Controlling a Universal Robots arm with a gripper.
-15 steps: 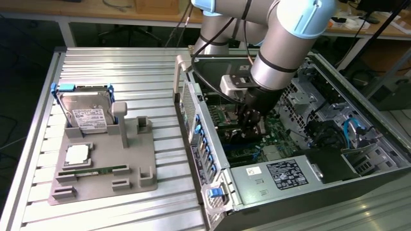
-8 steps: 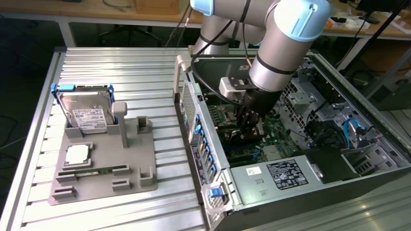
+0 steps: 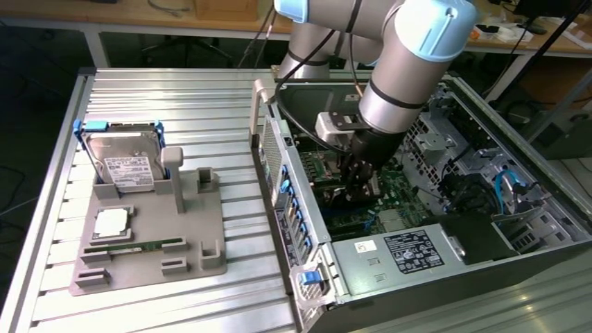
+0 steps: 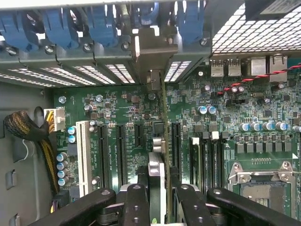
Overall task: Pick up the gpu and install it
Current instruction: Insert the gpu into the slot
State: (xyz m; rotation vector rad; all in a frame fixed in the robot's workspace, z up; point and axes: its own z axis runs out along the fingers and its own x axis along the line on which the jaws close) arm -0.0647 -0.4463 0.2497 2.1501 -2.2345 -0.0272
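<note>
A slatted metal table [image 3: 185,90] carries an open computer case [image 3: 518,257] on the exterior view's right and a gray holder [image 3: 148,267] on the exterior view's left. The robot arm [image 3: 407,83] reaches down into the open case, its wrist above the green motherboard [image 4: 117,108]. On the gray holder, a hard drive [image 3: 125,163] with blue rails stands upright at the far end. A square processor chip [image 3: 111,222] and a narrow green memory stick [image 3: 138,245] lie nearer the front.

Inside the case, the gpu [image 4: 161,141] stands on edge over the motherboard and appears in the wrist view as a thin line. It runs between two of the long black expansion slots [image 4: 121,150]. Its silver bracket [image 4: 150,49] meets the rear wall of the case, beside a row of blue clips [image 4: 61,23]. The black fingers [image 4: 135,205] are clenched on the gpu, one on each face of the card, at the end away from the bracket. Whether the card's edge is fully seated in a slot cannot be told.
</note>
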